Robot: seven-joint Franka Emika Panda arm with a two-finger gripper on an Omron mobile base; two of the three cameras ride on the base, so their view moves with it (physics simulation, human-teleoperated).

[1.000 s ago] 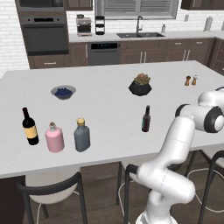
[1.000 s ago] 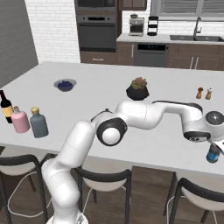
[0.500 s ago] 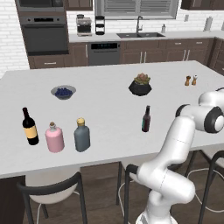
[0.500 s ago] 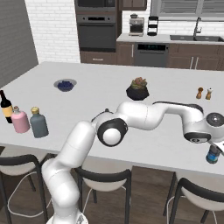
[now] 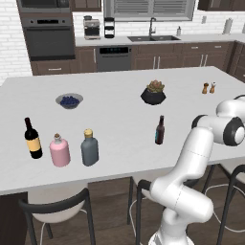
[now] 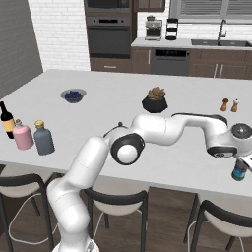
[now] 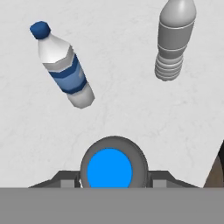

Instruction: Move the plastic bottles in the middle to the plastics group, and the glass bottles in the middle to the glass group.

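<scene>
Your gripper (image 6: pixel 240 165) is closed on the small clear water bottle (image 7: pixel 109 170). In the hand view you look straight down on its blue cap, with a finger close on each side. In the right base view the bottle hangs under the hand at the far right of the island counter (image 6: pixel 98 88), near its front edge. Whether its base already touches the top, you cannot tell.

Ahead of the cap lie the plastics: a blue-banded water bottle (image 7: pixel 63 65) at 11 o'clock and a grey ribbed bottle (image 7: pixel 175 39) at 1 o'clock, both apart from the one you hold.

Watch these:
- Letting go before the base is down would likely tip a light, narrow bottle, and it could roll off the near edge.
- Pushing further toward 12 o'clock risks nudging either neighbour.
- Lifting away at an angle could drag the cap and topple the bottle.

The slim dark brown bottle (image 5: pixel 160 130) stands in the middle, not yet moved. It is tall and thin, so a high or off-centre grip there could knock it over. The pink bottle (image 5: pixel 60 150) sits just beside the grey flask (image 5: pixel 89 148), with the wine bottle (image 5: pixel 32 139) at its 9 o'clock.

No writing can be read. The wine bottle's yellow label and the blue bands show only as plain colour.
</scene>
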